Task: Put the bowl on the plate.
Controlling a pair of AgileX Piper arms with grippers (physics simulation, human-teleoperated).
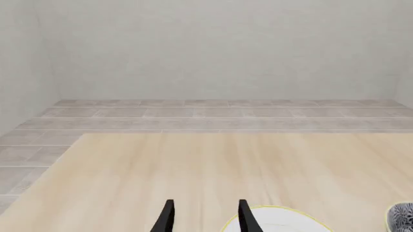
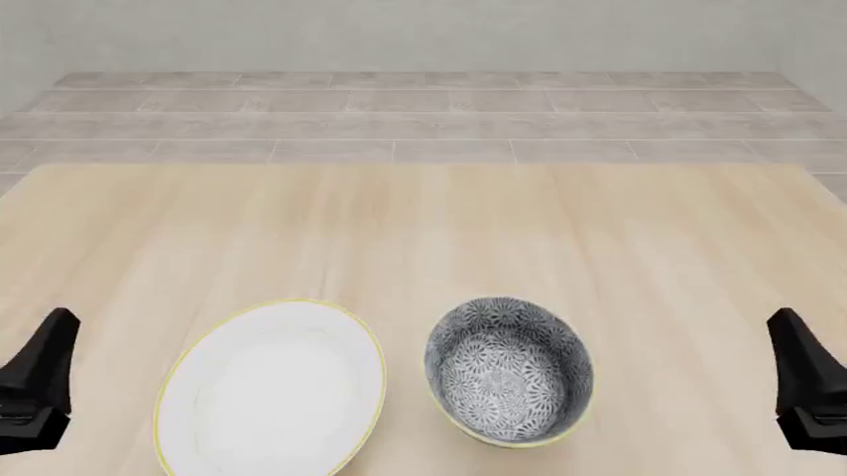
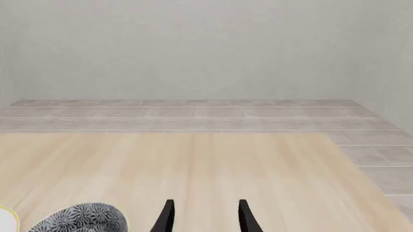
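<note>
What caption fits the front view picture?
Patterned bowl sits on the table beside the white plate, apart from both grippers, left and right.

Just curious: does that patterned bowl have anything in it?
Empty. The front view looks down into the bowl, and its bare patterned inside shows. It stands upright on the table beside the plate.

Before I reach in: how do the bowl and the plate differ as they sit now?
The bowl is deep, with a dense grey-and-white floral pattern; the plate is flat and plain white. The plate is wider across than the bowl. The plate lies nearer the left arm, the bowl to its right, apart from it. Both are oval, yellow-rimmed, empty, resting on the table.
</note>
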